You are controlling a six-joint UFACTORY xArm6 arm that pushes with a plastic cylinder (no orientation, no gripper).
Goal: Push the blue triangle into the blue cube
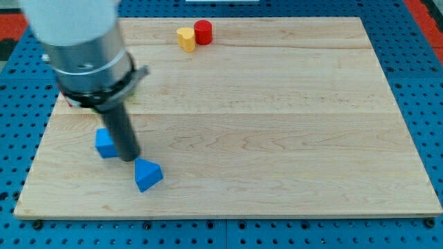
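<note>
The blue triangle (147, 174) lies on the wooden board near the view's bottom left. The blue cube (104, 143) sits up and to the left of it, partly hidden behind the rod. My tip (131, 158) rests on the board between the two, touching or nearly touching the cube's right side and just above the triangle's upper left corner. A small gap separates the triangle from the cube.
A yellow heart-shaped block (185, 38) and a red cylinder (203, 32) stand touching near the board's top edge. The arm's grey body (83, 48) covers the upper left of the board. The wooden board (291, 117) lies on a blue perforated table.
</note>
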